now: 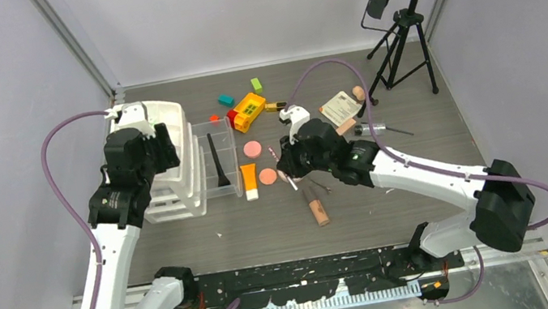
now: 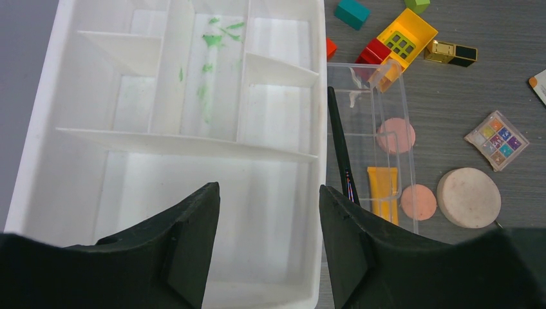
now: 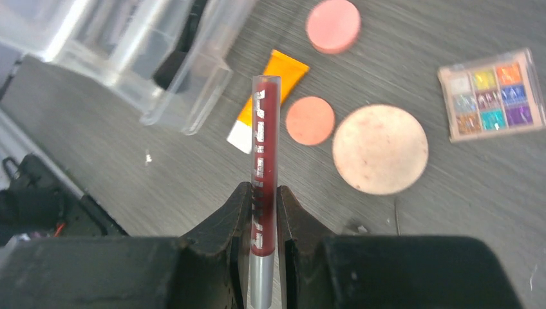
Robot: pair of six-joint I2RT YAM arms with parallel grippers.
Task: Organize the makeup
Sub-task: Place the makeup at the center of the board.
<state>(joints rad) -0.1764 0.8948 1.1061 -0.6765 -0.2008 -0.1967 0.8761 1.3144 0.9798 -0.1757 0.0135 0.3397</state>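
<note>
My right gripper (image 3: pixel 263 190) is shut on a red pencil (image 3: pixel 264 154) with a silver end and holds it above the table. Under it lie an orange tube (image 3: pixel 270 93), a pink compact (image 3: pixel 333 26), a peach compact (image 3: pixel 310 120), a large beige compact (image 3: pixel 380 149) and an eyeshadow palette (image 3: pixel 492 94). My left gripper (image 2: pixel 269 190) hangs open and empty over the white divided tray (image 2: pixel 38 129). A black brush (image 2: pixel 339 145) lies in the clear box (image 1: pixel 221 125) beside the tray. A gold-black lipstick (image 2: pixel 451 53) and a beige tube (image 1: pixel 315 207) rest on the table.
A yellow-and-red toy brick (image 1: pixel 248 111), a teal block (image 1: pixel 226 99) and a green block (image 1: pixel 255 84) sit at the back. A printed card (image 1: pixel 339 108) lies right of them. A black tripod (image 1: pixel 401 37) stands at the back right.
</note>
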